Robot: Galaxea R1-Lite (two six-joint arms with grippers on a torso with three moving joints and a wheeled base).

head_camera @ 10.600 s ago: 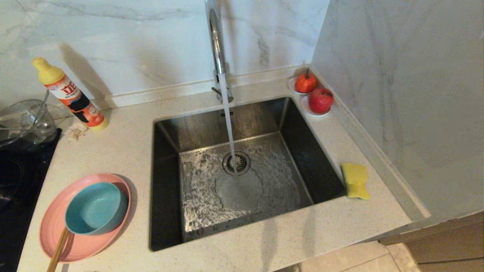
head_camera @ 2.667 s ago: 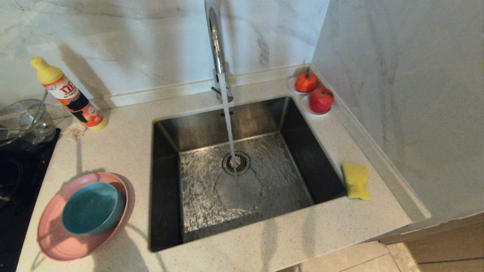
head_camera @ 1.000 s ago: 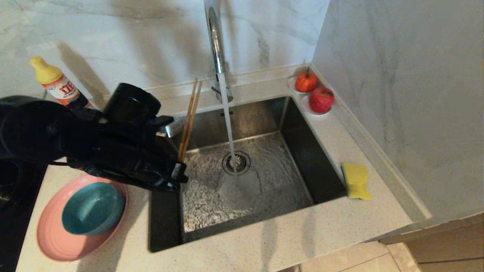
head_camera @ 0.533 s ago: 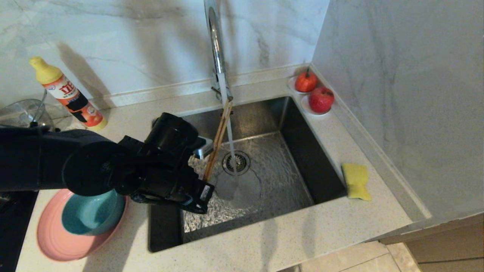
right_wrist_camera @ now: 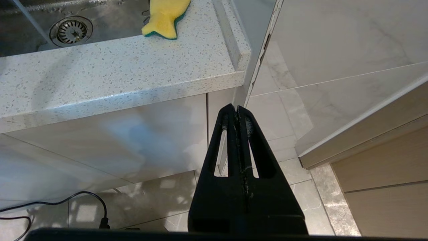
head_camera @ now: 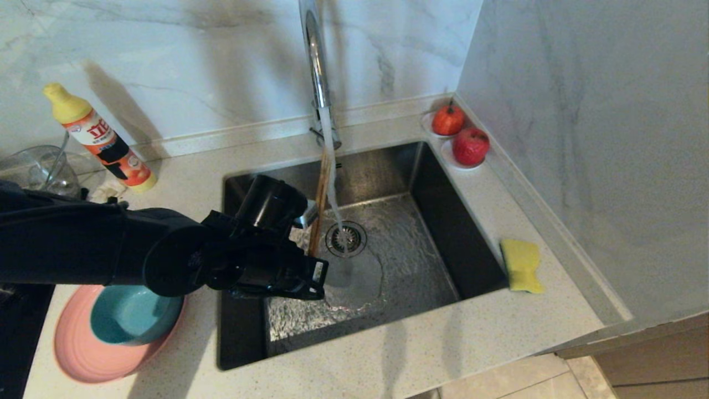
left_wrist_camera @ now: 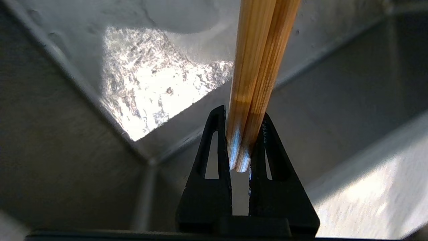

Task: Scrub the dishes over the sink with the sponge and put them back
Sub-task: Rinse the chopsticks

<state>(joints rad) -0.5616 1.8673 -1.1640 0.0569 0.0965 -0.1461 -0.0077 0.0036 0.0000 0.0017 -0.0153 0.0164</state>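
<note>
The only writing in the scene is on the orange detergent bottle [head_camera: 102, 141] with the yellow cap, standing near the marble wall at the far left of the counter; its label carries large red characters on a white band, too small to read for certain.

The left arm reaches in from the left of the head view, level across the counter and out over the near left part of the sink [head_camera: 443, 221]. The left gripper [left_wrist_camera: 240, 144] is clamped on a pair of wooden chopsticks [head_camera: 320, 208], its two black fingers [left_wrist_camera: 214, 157] pinching them side by side near one end. The chopsticks stand close to upright, their long axis rising from the gripper toward the tap [head_camera: 316, 66], and their upper ends meet the stream of water [head_camera: 332, 172] falling to the drain strainer [head_camera: 346, 239].

The pink plate [head_camera: 83, 354] sits on the counter left of the sink, partly under the arm, with the teal-blue bowl [head_camera: 133, 316] upright inside it. The yellow sponge [head_camera: 520, 265] lies flat on the counter just right of the sink, its long axis running from near to far, green layer underneath in the right wrist view.

The right gripper [right_wrist_camera: 236, 113] hangs below the counter's edge in front of the cabinet, fingers pressed together and holding nothing.

Two red fruits [head_camera: 460, 136] sit at the far right corner of the sink.
</note>
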